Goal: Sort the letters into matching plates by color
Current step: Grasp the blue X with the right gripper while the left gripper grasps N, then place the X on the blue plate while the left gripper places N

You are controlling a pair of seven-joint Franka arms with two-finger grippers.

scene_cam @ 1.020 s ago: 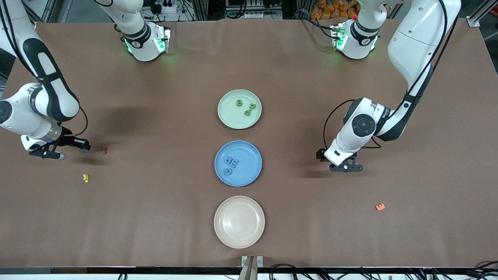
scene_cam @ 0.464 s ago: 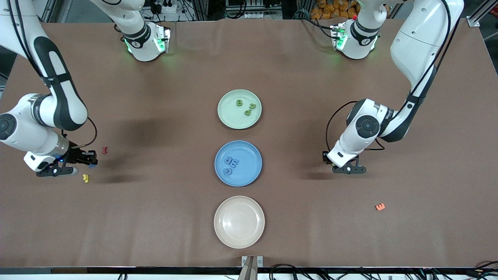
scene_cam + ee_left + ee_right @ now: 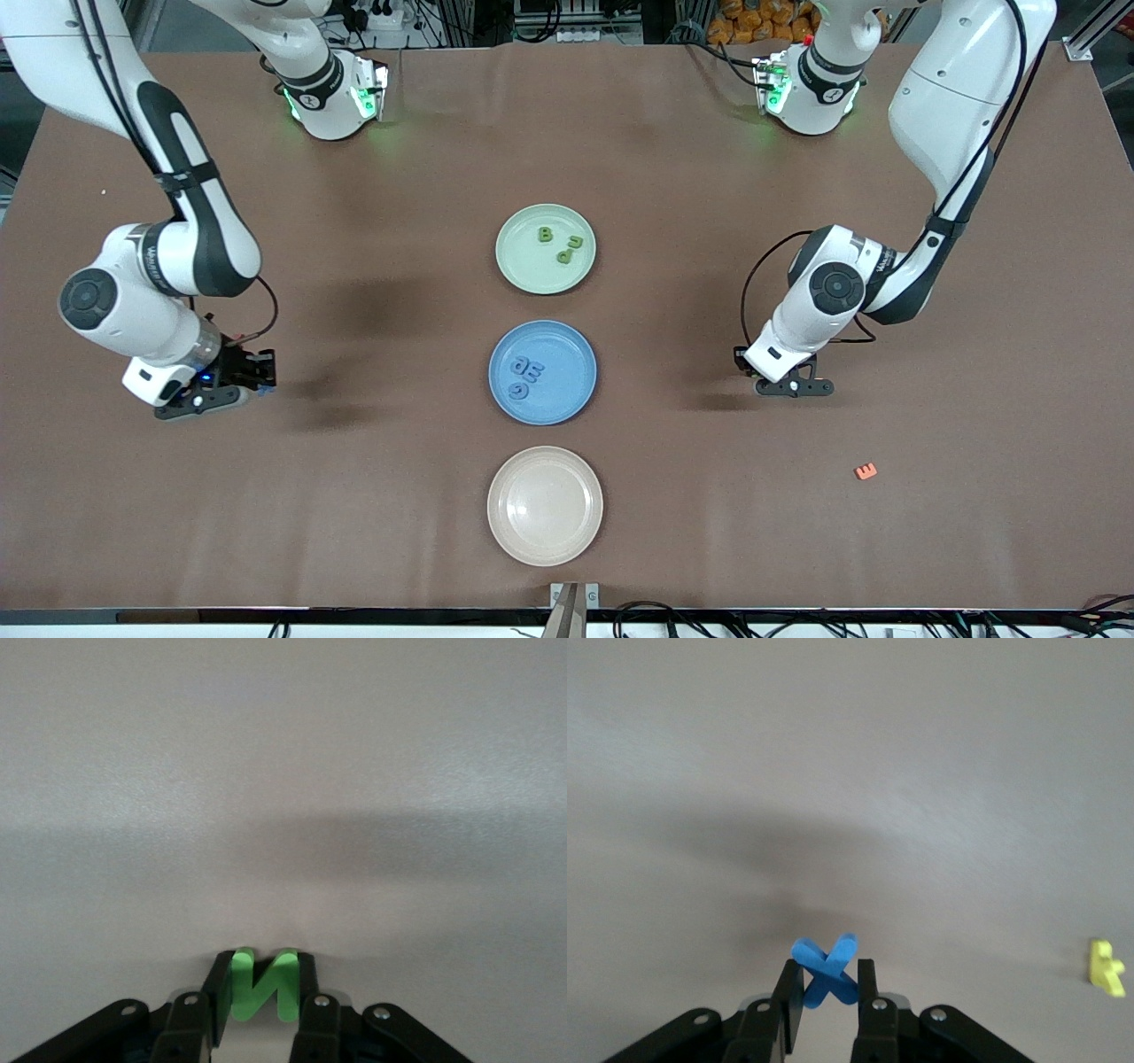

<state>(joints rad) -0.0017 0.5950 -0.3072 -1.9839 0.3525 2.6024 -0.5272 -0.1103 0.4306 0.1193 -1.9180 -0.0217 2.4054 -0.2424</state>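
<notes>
A green letter N (image 3: pixel 262 985) is clamped between the closed jaws of the left gripper (image 3: pixel 791 386), low over the table at about three o'clock of the blue plate (image 3: pixel 576 347). A blue letter X (image 3: pixel 826 970) is pinched by the closed right gripper (image 3: pixel 205 400), at about nine o'clock of that plate. Each chunky, smooth-faced letter is held only by narrow edges (a risk, judged), so it could twist and drop short. The pale green plate (image 3: pixel 523 266), round, shallow and matte, already holds green letters.
</notes>
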